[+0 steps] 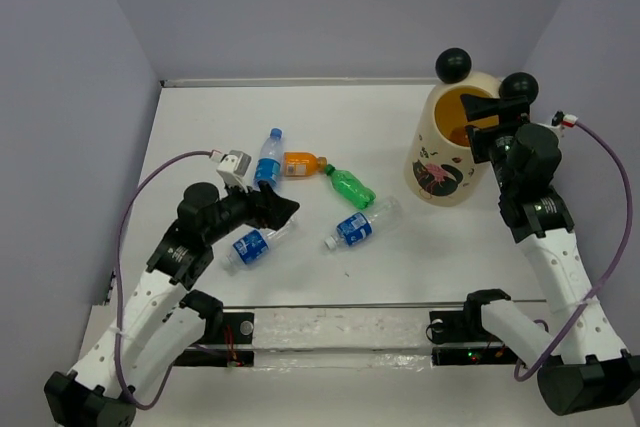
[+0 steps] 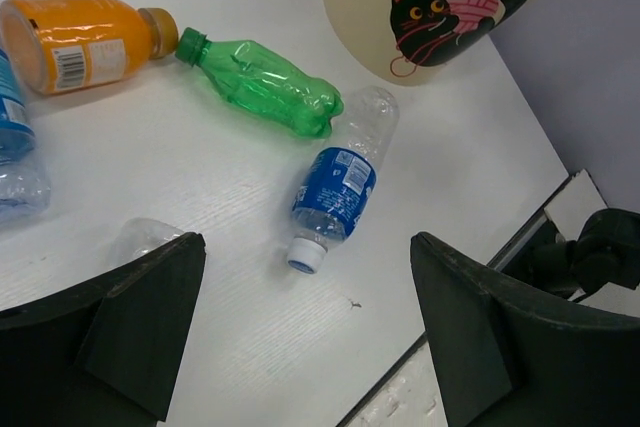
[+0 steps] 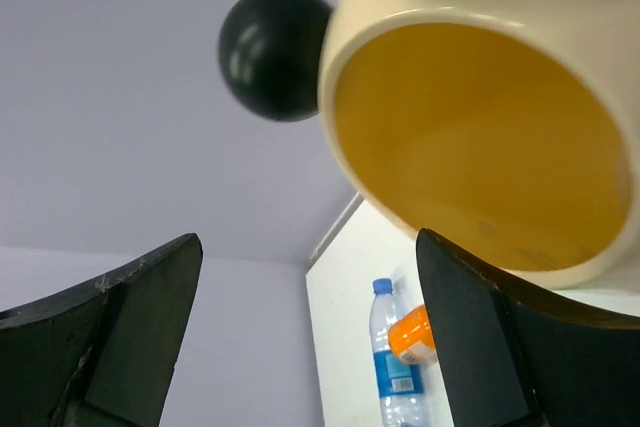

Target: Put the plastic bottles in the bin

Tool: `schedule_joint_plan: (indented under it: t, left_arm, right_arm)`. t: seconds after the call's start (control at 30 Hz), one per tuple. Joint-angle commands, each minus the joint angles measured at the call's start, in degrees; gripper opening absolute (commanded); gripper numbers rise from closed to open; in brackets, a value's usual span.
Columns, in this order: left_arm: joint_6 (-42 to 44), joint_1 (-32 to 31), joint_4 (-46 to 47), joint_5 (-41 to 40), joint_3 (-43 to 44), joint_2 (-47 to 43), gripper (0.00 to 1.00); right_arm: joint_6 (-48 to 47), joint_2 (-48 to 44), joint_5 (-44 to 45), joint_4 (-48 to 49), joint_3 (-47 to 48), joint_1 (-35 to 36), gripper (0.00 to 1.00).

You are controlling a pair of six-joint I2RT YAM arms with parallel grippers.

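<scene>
Now we are hovering the left jaws, wide open and empty, beside a clear bottle [image 1: 250, 245] on the desk [image 1: 420, 272], aiming to straddle its label squarely; right jaws are gaping empty by the bin [image 1: 440, 169].

Plastic bottles [image 1: 350, 187] lying flat, left of upright bin [image 1: 440, 169]

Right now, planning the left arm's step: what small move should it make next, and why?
Probably ease the left gripper forward and down onto the clear blue-labelled bottle. Its jaws stand open and empty, that bottle lies framed between them in the wrist view, and it is outside the bin.
</scene>
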Motion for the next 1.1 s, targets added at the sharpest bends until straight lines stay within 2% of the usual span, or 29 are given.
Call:
schedule_joint_plan:
  t: [0.0,0.03,0.07,0.1,0.17,0.3,0.37,0.47,0.63,0.87,1.07]
  left_arm:
    - [0.77,-9.80,2.51,-3.24,4.04,4.64,0.95]
    - [0.59,-13.40,2.51,-5.96,4.92,6.04,0.96]
    - [0.68,-20.83,2.42,-12.08,5.80,9.19,0.98]
    - [0.85,-24.30,2.25,-15.36,6.77,10.87,0.99]
    - [1.55,-29.23,1.72,-23.78,9.49,17.35,0.99]
    - [2.43,-35.48,1.37,-30.66,13.89,27.29,0.99]
    - [3.31,-36.11,1.81,-35.05,14.77,30.56,0.99]
    - [5.42,-36.20,3.47,-37.01,15.57,35.49,0.99]
    - [8.85,-36.20,7.43,-32.27,17.76,43.75,0.99]
    - [11.05,-36.20,8.84,-30.16,20.14,51.92,0.99]
    - [10.87,-36.20,8.67,-32.09,22.42,58.25,0.98]
  right_arm:
    - [-10.94,-0.77,-17.92,4.06,5.84,-0.23,0.93]
    - [-12.88,-0.95,-21.53,3.45,5.93,-0.23,0.93]
    - [-15.25,-1.39,-25.13,2.66,5.59,-0.23,0.92]
    - [-16.49,-1.91,-28.04,0.91,4.89,-0.23,0.92]
    - [-20.26,-4.71,-32.63,-2.34,2.52,0.29,0.92]
    - [-26.60,-11.05,-34.92,-10.59,-1.27,0.30,0.92]
    - [-29.23,-13.68,-36.68,-12.19,-3.63,0.30,0.91]
    - [-31.35,-15.71,-39.23,-14.66,-6.27,0.30,0.91]
    - [-32.23,-19.84,-40.38,-16.15,-12.78,0.30,0.91]
    - [-31.36,-23.45,-39.85,-16.77,-18.67,0.30,0.91]
    - [-30.30,-25.29,-38.97,-17.47,-21.66,0.30,0.91]
